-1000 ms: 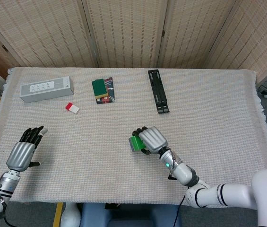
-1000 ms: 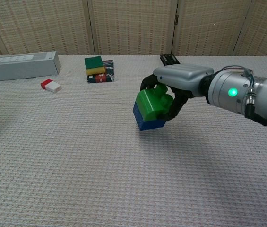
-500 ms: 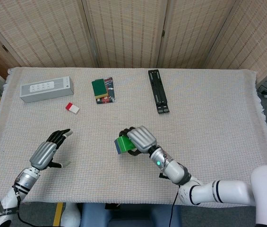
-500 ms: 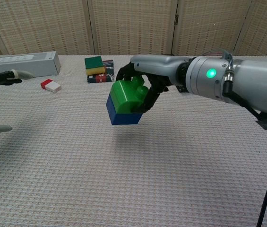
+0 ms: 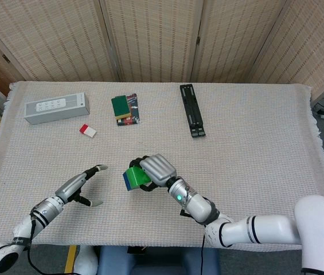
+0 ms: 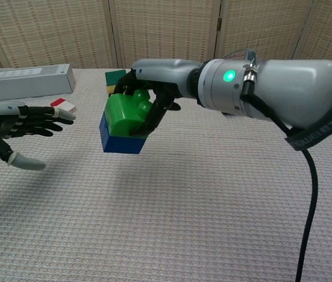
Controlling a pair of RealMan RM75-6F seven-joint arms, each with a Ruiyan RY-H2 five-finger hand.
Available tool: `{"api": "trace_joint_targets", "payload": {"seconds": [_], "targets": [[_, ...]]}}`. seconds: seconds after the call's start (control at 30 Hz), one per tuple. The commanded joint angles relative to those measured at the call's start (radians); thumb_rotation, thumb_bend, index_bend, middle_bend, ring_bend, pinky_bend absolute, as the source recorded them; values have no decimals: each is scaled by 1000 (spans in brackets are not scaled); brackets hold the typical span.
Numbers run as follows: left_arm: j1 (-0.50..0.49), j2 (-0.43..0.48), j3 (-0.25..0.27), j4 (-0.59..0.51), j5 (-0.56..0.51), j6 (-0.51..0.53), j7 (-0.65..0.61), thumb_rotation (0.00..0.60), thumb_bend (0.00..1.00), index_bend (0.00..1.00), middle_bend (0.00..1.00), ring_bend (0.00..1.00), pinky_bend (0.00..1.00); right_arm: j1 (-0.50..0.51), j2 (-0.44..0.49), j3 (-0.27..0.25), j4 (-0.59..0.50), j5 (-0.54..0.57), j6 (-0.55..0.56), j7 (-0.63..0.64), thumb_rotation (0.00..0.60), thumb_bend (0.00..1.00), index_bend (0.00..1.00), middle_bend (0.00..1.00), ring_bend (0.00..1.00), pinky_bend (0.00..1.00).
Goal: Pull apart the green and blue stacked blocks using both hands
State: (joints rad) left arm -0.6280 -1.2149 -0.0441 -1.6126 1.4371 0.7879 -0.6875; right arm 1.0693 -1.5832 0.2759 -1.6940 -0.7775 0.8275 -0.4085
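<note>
Right hand [image 6: 154, 88] carried stacked blocks [image 6: 124, 125] nearer left hand [image 6: 19, 126]

green block [image 6: 124, 113]: glossy smooth plastic
blue block [image 6: 118, 143]: smooth plastic (duller sheen)
tablecloth [image 5: 253, 143]: rough woven cloth, matt
right hand [image 6: 154, 79]: smooth grey shell, black fingers

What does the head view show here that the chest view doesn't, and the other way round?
Only the head view shows the black stand and the table's far right edge. Only the chest view shows the blue block clear of the cloth, under the green block. Both show the right hand holding the stack, the left hand open nearby, and the grey box.
</note>
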Motion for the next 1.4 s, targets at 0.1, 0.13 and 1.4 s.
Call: {"api": "trace_joint_targets", "payload": {"seconds": [0.1,0.13,1.4], "targets": [[-37,-44,-25,19,-51,-57,-25,600,244,111,77,0,0,22,-4,3,-20,20,16,-14,600,349,916,702,794,832],[-42,-50,-29,19,-56,-64,-27,600,244,111,77,0,0,25,-5,2,-20,25,19,-15,600,349,916,702,795,832],[-114,-161,-113,-69,-417,-99,205,600,246,284,99,0,0,56,-61,-13,16,25,56,32,600,349,916,702,798,833]]}}
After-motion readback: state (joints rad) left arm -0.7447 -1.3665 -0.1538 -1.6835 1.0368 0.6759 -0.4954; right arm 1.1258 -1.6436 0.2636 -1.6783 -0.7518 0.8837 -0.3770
